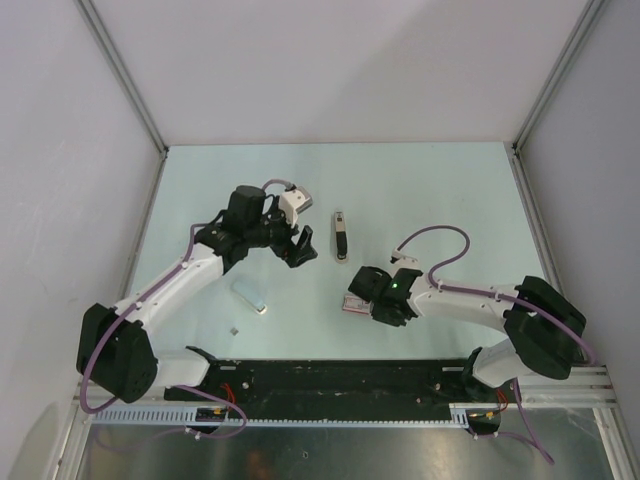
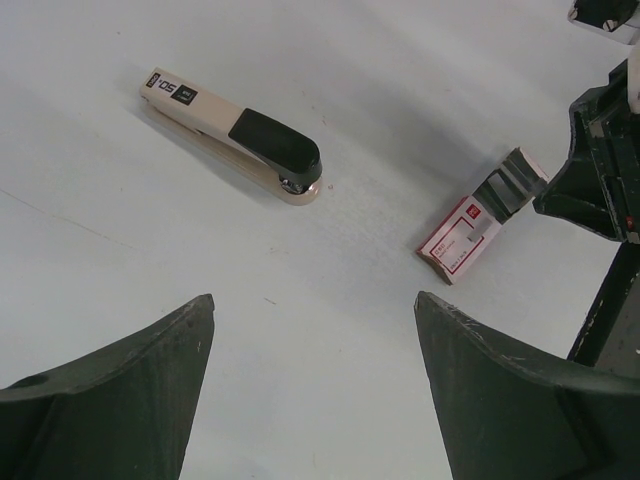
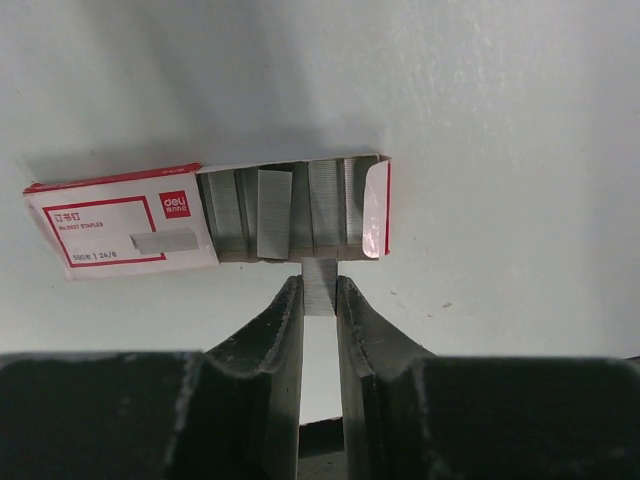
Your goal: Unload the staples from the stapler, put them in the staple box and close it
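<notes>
The stapler (image 1: 341, 235) lies closed on the table between the arms; in the left wrist view (image 2: 235, 135) it shows a black top on a pale body. My left gripper (image 1: 300, 248) is open and empty (image 2: 315, 310), just left of the stapler and apart from it. My right gripper (image 1: 365, 297) is shut on a short strip of staples (image 3: 319, 270) at the edge of the open pink-and-white staple box (image 3: 120, 230), whose drawer holds several more strips (image 3: 275, 212). The box also shows in the left wrist view (image 2: 470, 228).
A short pale blue-white block (image 1: 250, 295) lies on the table near the left arm, with a tiny grey piece (image 1: 233, 327) in front of it. Grey walls enclose the table on the left, back and right. The black base rail (image 1: 330, 380) runs along the near edge.
</notes>
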Available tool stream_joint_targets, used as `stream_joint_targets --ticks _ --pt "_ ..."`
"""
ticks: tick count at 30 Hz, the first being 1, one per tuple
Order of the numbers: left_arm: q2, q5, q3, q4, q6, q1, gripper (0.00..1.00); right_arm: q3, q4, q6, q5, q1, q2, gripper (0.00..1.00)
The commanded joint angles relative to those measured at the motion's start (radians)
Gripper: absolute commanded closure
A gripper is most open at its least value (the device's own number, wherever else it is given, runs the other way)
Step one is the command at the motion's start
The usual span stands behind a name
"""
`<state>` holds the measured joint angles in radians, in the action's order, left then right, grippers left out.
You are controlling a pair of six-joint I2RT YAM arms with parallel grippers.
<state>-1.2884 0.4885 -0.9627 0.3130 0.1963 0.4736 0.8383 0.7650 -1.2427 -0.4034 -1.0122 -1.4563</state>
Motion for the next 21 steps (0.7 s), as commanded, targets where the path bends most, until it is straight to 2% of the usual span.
stream_joint_targets --ticks 1,14,21 --pt "0.043 0.005 0.008 -0.027 0.069 0.007 0.15 0.027 -0.007 -0.011 0.000 0.001 -0.017 1.00" --pt "0.053 0.007 0.016 -0.027 0.070 0.007 0.15 0.018 -0.027 0.011 0.020 0.029 -0.004 1.00" --pt "0.056 0.008 0.016 -0.027 0.070 0.007 0.15 0.008 -0.029 0.014 0.026 0.038 0.004 0.87"
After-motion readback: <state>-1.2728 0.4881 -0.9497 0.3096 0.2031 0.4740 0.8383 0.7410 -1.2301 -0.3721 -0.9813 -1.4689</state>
